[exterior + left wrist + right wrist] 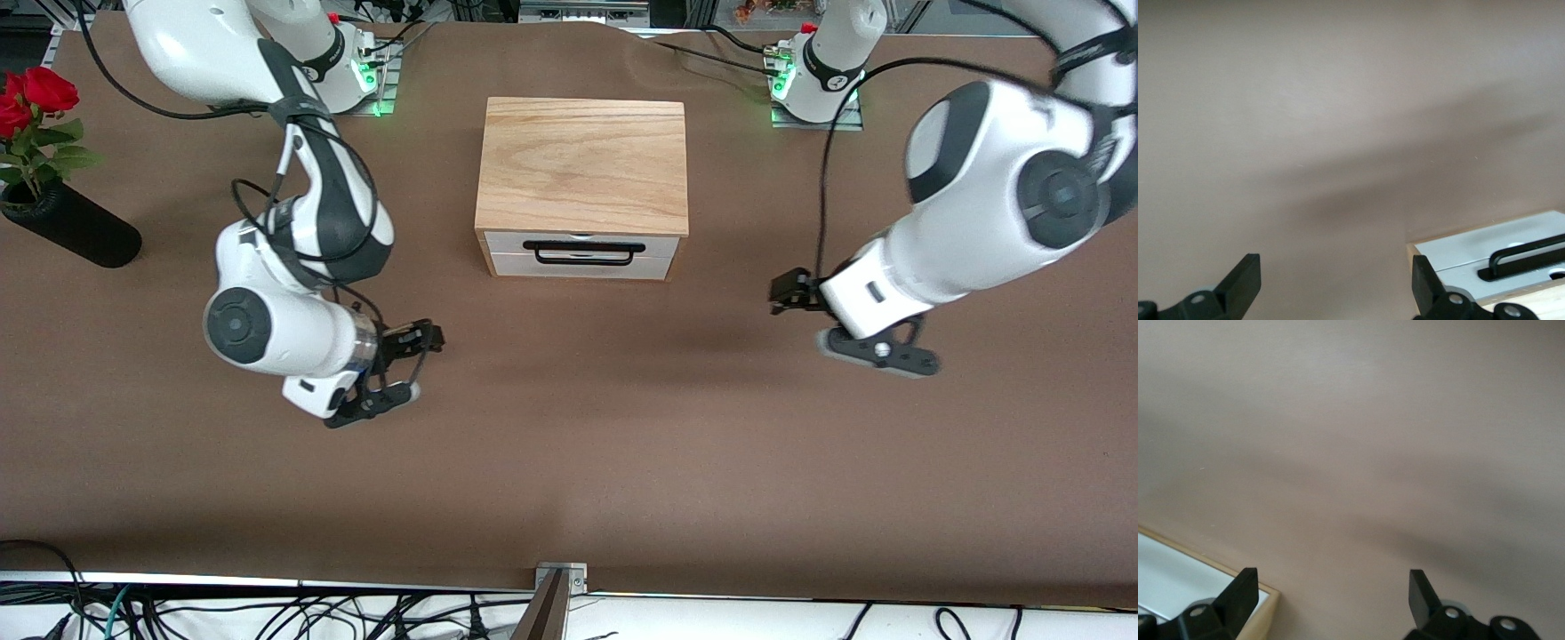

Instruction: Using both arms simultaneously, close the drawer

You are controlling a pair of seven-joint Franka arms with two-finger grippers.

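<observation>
The wooden box [582, 164] stands mid-table, and the drawer's white front [507, 244] with its black bar handle [582, 246] looks pushed in, about level with the box's front edge. My left gripper [813, 316] is open and empty, high over the table toward the left arm's end, apart from the box. In the left wrist view the gripper [1335, 287] shows bare table between its fingers, with the drawer front [1471, 250] and handle [1528, 257] beside one finger. My right gripper [416, 364] is open and empty toward the right arm's end. In the right wrist view [1331, 597] the drawer front [1165, 577] shows at the edge.
A black vase [71, 233] with red roses [31, 98] stands at the right arm's end of the table. A metal bracket [560, 578] sits at the table edge nearest the front camera. Brown table [578, 427] lies in front of the drawer.
</observation>
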